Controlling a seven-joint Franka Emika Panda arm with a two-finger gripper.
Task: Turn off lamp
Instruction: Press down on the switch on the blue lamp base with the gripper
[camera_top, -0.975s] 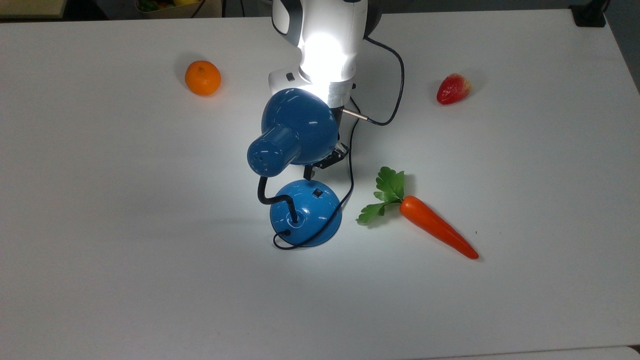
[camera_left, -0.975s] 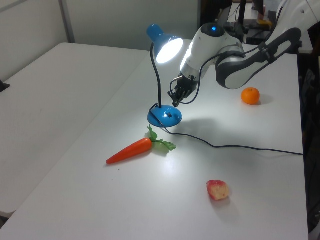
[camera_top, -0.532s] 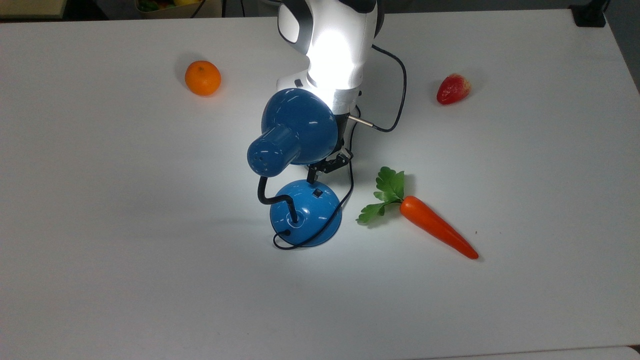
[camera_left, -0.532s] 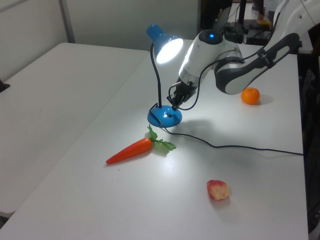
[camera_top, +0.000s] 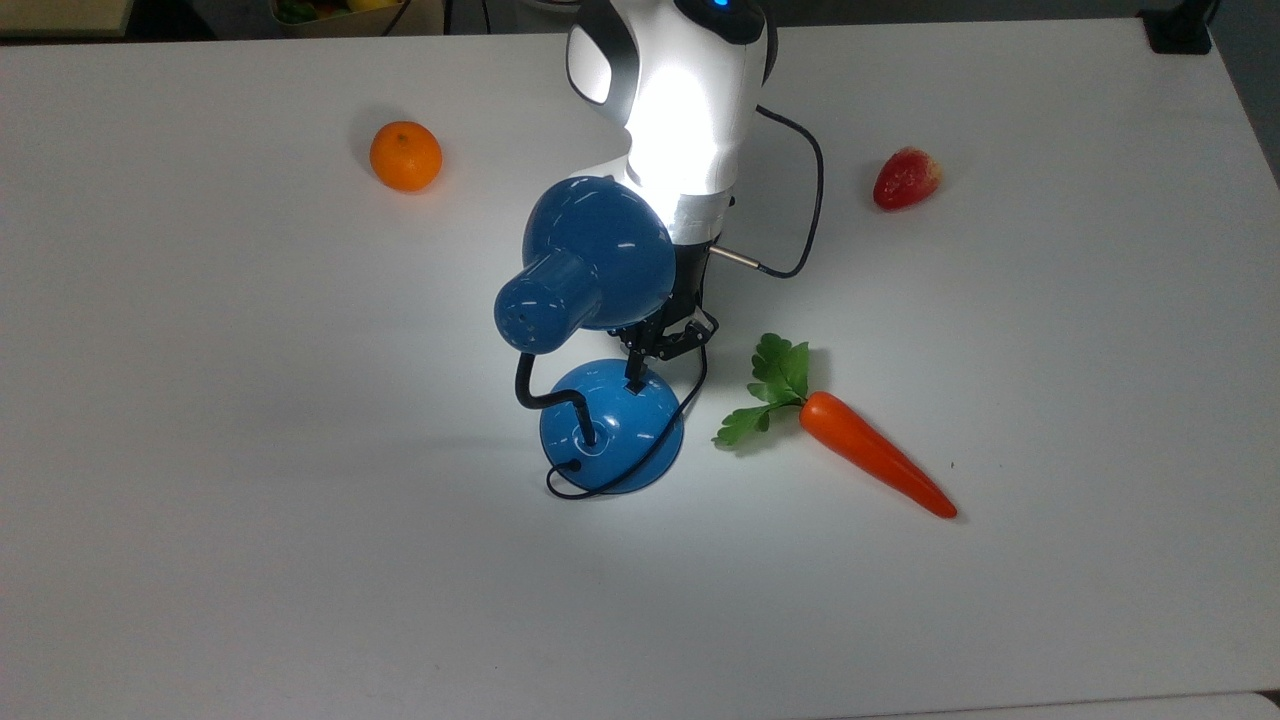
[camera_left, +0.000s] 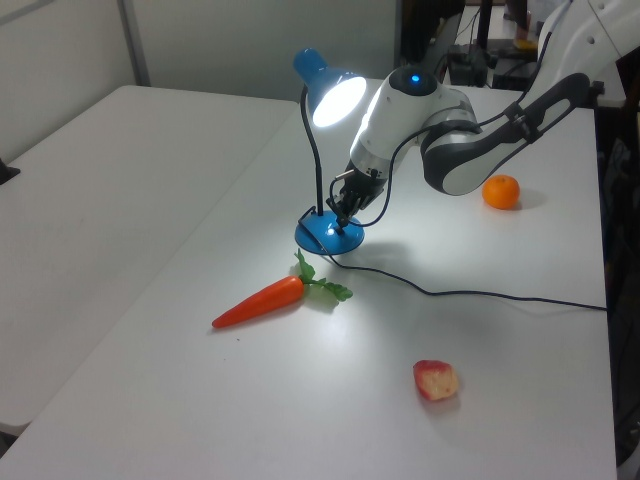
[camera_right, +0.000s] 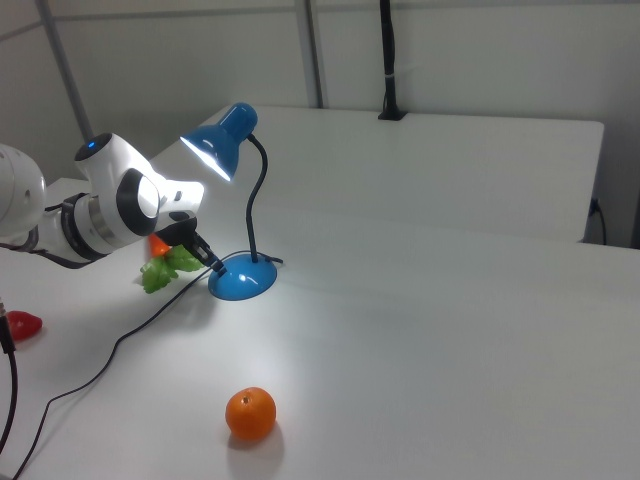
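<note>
The blue lamp (camera_top: 598, 248) stands mid-table and is lit, its shade (camera_left: 338, 95) glowing and throwing a bright patch on the arm. A black gooseneck (camera_right: 256, 200) rises from the round blue base (camera_top: 610, 428). My gripper (camera_top: 636, 372) reaches down from behind the shade, and its black tip rests on the top of the base where the small switch sits, so the switch is covered. In the left view the gripper (camera_left: 341, 210) touches the base (camera_left: 322, 236) from the left view's right. In the right view the gripper (camera_right: 207, 261) meets the base (camera_right: 243, 283) from the right view's left.
A toy carrot (camera_top: 868, 455) with green leaves lies just to the top view's right of the base. An orange (camera_top: 405, 156) sits at the back left and a strawberry (camera_top: 907, 178) at the back right. A black cable (camera_top: 812, 200) loops from the arm.
The arm has come forward and down in the top view, bringing the gripper's tip from just behind the base onto the switch. The lamp stays lit and has not shifted.
</note>
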